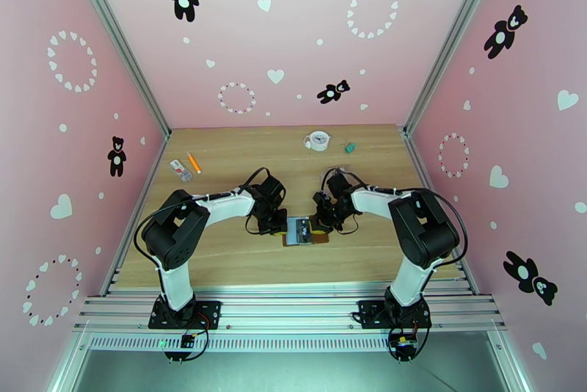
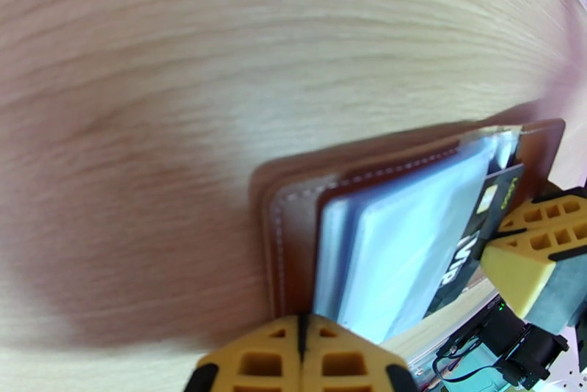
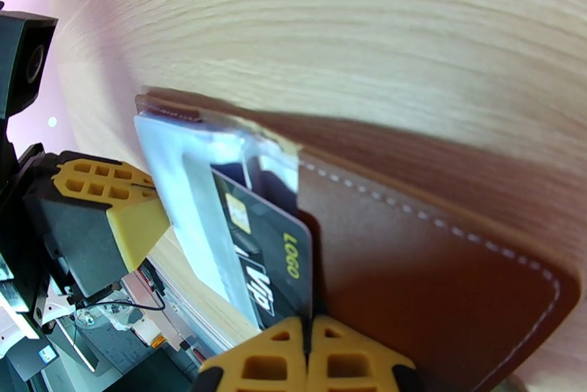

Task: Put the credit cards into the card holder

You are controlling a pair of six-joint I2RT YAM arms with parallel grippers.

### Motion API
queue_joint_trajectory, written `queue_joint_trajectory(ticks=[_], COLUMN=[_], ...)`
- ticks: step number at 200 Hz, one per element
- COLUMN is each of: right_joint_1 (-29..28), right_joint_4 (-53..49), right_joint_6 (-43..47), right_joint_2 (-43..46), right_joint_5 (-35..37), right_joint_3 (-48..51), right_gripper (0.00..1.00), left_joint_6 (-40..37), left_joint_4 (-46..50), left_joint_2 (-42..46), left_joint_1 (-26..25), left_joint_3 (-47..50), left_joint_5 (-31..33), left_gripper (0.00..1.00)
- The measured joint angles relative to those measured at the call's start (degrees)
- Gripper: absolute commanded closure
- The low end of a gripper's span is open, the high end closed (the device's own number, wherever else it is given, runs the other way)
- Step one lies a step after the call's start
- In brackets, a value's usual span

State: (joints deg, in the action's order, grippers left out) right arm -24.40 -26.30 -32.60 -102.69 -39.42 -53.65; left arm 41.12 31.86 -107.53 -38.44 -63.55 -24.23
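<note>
Top external: left fingers, right fingers closed flanking card holder; pen, perhaps clock, behind.

Bright, even light fills the overhead view. The desk looks crisp there, with only short, soft shadows on it. In both wrist views the wood grain smears into curved streaks and bends strongly toward the edges. In the left wrist view a broad dim shadow with a blurred rim spreads over the desk beside the card holder. Its clear sleeves glare pale blue-white. The lettering on the dark card is readable, and the yellow tips of the right pincer look soft.
</note>
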Motion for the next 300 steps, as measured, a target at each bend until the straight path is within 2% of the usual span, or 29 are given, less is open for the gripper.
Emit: queue_joint_trajectory(ticks=[115,135,148,155,166,241,300], right_joint_1=[-2.8,-2.8,-3.0,-3.0,-3.1,-3.8,-7.5], right_joint_4=[0.7,0.7,0.8,0.8,0.8,0.6,0.5], right_joint_6=[-1.6,-1.6,-1.7,-1.8,-1.8,-2.0,-3.5], right_joint_2=[-2.3,-2.4,-2.6,-2.8,-3.1,-4.1,-6.2], right_joint_5=[0.9,0.9,1.0,1.3,1.4,1.8,2.8], right_joint_3=[-2.6,-2.9,-3.2,-3.4,-3.6,-5.1,-8.0], right_gripper=[1.00,1.00,1.00,1.00,1.00,1.00,1.00], left_joint_6=[0.0,-0.2,-0.3,-0.2,-0.1,-0.2,-0.2], left_joint_4=[0.7,1.7,2.9,3.8,5.4,8.0,7.7], left_joint_2=[-0.3,-0.2,0.1,0.5,1.2,2.2,2.2], left_joint_1=[0.0,0.1,0.4,0.7,1.4,2.6,2.6], left_joint_3=[-0.7,-1.0,-1.1,-1.1,-1.0,-0.5,-0.3], left_joint_5=[0.0,0.7,1.9,2.5,4.2,6.5,6.3], left_gripper=[1.00,0.90,0.89,0.90,1.00,1.00,1.00])
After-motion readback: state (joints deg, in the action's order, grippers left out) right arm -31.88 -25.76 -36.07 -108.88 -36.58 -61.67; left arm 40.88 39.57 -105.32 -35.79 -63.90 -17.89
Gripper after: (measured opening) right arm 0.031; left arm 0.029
